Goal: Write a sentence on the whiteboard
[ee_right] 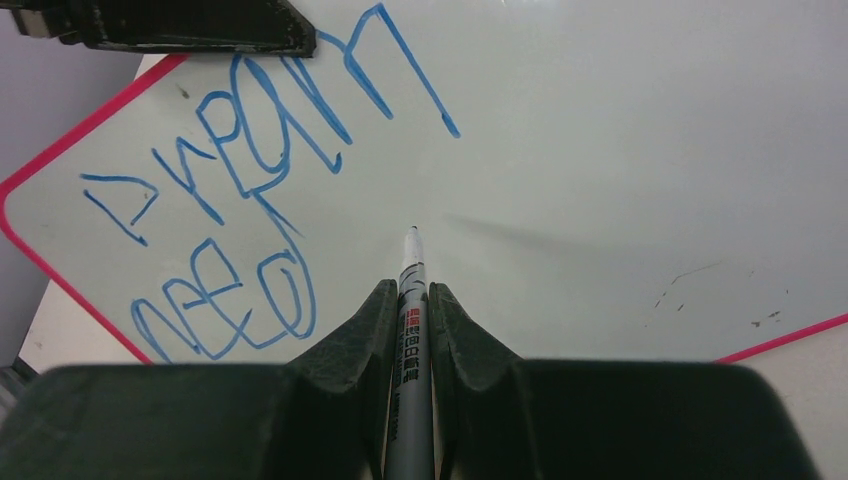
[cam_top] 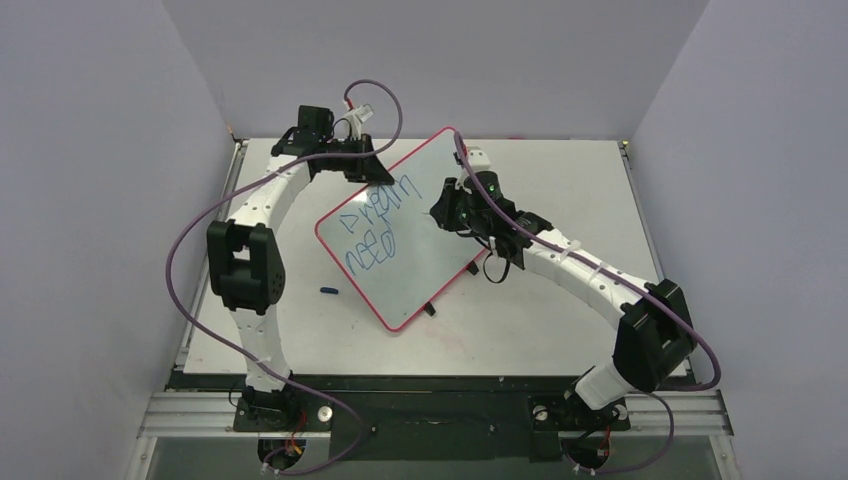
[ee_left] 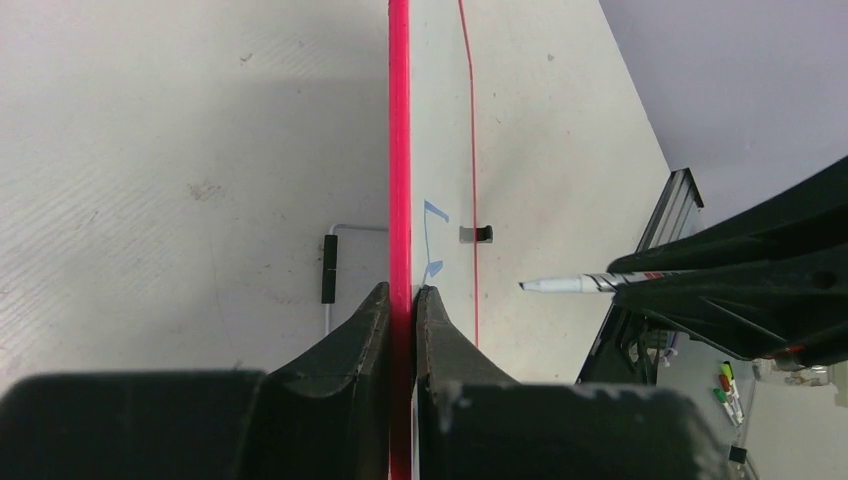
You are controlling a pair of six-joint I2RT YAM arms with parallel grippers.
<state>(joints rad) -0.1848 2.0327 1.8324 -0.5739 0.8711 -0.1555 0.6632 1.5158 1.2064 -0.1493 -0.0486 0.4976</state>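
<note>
**Whiteboard** (cam_top: pixel 430 250): mid-table, propped at a tilt. We have the left gripper (ee_left: pixel 400 293) clamped tight on its far-left red rim.

**Marker** (ee_right: pixel 408 330): pinched by the barrel in the right gripper (ee_right: pixel 410 292), jaws almost closed. Its long axis runs straight out from the jaws toward the board face.

**The sentence** (ee_right: pixel 230 200): two blue rows, lying left of the tip, with bare board to the right. We judge the tip to be just off the surface, and the next word starts there.
</note>
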